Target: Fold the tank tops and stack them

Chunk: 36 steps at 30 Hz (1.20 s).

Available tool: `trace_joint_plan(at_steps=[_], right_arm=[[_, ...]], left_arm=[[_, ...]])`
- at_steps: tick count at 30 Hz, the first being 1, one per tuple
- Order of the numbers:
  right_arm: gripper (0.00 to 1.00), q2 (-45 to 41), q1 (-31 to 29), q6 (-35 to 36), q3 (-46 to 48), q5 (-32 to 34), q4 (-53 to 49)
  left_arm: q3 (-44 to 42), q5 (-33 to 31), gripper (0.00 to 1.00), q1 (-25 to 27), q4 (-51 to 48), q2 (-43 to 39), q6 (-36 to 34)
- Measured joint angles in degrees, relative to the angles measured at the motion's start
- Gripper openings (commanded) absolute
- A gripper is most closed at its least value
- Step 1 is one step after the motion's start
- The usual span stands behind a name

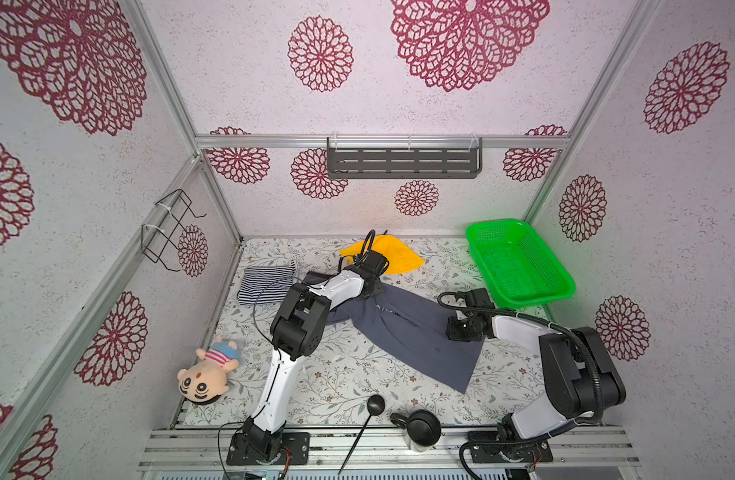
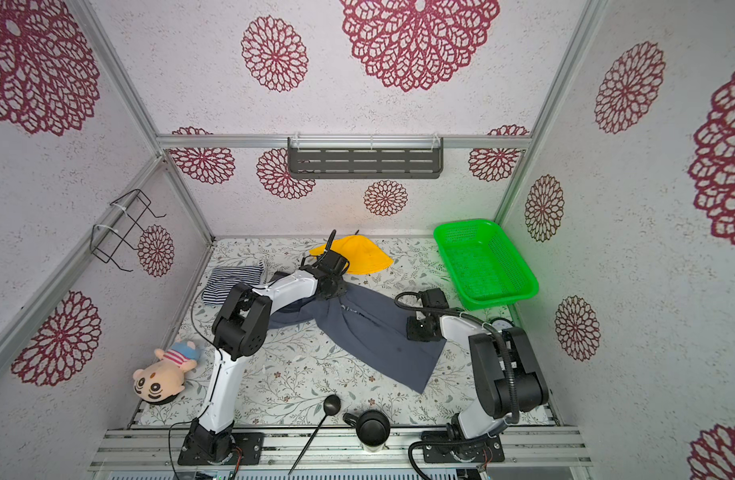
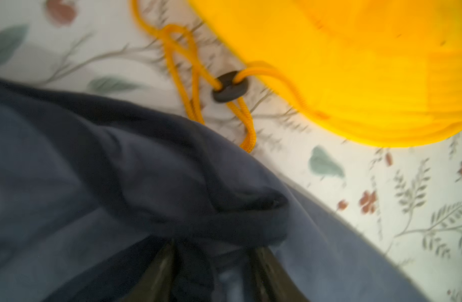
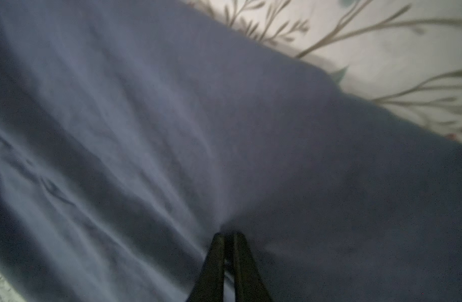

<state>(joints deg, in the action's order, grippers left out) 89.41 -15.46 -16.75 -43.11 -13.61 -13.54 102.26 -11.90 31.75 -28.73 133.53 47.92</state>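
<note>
- Near edge: a black ladle point(image 1: 376, 405) and a dark mug point(image 1: 419, 428) sit at the counter's point(image 1: 349, 374) near edge, well apart from any cloth. They appear to have no part in the work.
- Left edge: a plush toy point(image 1: 207, 374) lies on its own beside the left edge.
- Middle: the slate tank top point(image 1: 419, 332) lies slantwise across the counter. One end points to the near right and the other to the far left. It is rumpled and not yet folded.
- Right tool point(image 4: 226, 235): it is set down on the side of the slate top that faces the right edge. Its jaws are almost together and pinch a thin layer of cloth, with creases running out from the tips. Judgement: this grip anchors that side for drawing taut or carrying over.
- Left tool point(image 3: 215, 257): it stands at the top's far end, clamped on a thick gathered bunch of cloth. Judgement: grips at opposite ends suit stretching the garment before a fold.
- Hazard: the yellow hat point(image 1: 394, 253) lies just beyond the clamped end. Its cord point(image 3: 195, 78) reaches the cloth's edge and could be dragged along.
- Far left corner: the striped tank top point(image 1: 261, 282) lies folded, apart from both tools. Judgement: it is the base of the stack.
- Far right corner: a green basket point(image 1: 532, 299) stands just beyond the right tool.
</note>
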Motion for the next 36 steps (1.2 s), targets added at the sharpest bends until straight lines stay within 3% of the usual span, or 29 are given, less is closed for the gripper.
trace_joint_plan(at_steps=[6, 10, 13, 15, 21, 24, 26, 30, 33, 36], right_arm=[[0.19, -0.74, -11.1, -4.37, 1.77, -9.35, 1.42], [0.43, -3.45, -13.68, -4.66, 0.46, -12.94, -1.05], [0.51, -5.95, -11.67, -2.56, -4.39, -10.1, -6.82], [0.54, -7.48, -8.79, -1.31, -7.21, -7.93, -9.66], [0.56, -12.52, 4.59, 0.15, -5.92, -4.02, -15.37], [0.55, -13.62, 6.8, 0.7, -3.48, -3.02, -17.27], [0.53, -13.68, 6.69, 1.31, -2.36, -3.19, -16.83], [0.51, -10.75, 6.56, 2.82, -2.01, -4.13, -13.0], [0.51, -5.88, 6.49, 4.59, -4.07, -4.11, -11.02], [0.51, -1.79, 6.34, 6.19, -7.3, -4.48, -9.03]], left_arm=[[-0.11, 0.31, 0.62, -0.28, 2.51, 0.17, -3.19], [-7.34, -0.94, 0.77, -0.85, 2.8, -5.49, -7.21], [-11.65, -2.54, 0.9, -2.19, 0.42, -12.41, -10.21], [-13.68, -3.26, 0.93, -2.84, -0.59, -18.18, -11.87], [-17.64, -4.57, 0.92, -0.63, -2.01, -34.03, -11.82], [-24.52, -4.96, 0.85, 1.81, -2.45, -38.47, -8.92], [-31.8, -4.81, 0.83, 1.51, -2.34, -40.5, -6.67], [-42.93, -3.89, 0.86, -5.75, -3.15, -40.98, -3.17], [-43.25, -4.24, 0.92, -10.78, -3.3, -40.57, -2.1], [-39.04, -4.2, 0.97, -11.91, -1.9, -38.16, -1.7]])
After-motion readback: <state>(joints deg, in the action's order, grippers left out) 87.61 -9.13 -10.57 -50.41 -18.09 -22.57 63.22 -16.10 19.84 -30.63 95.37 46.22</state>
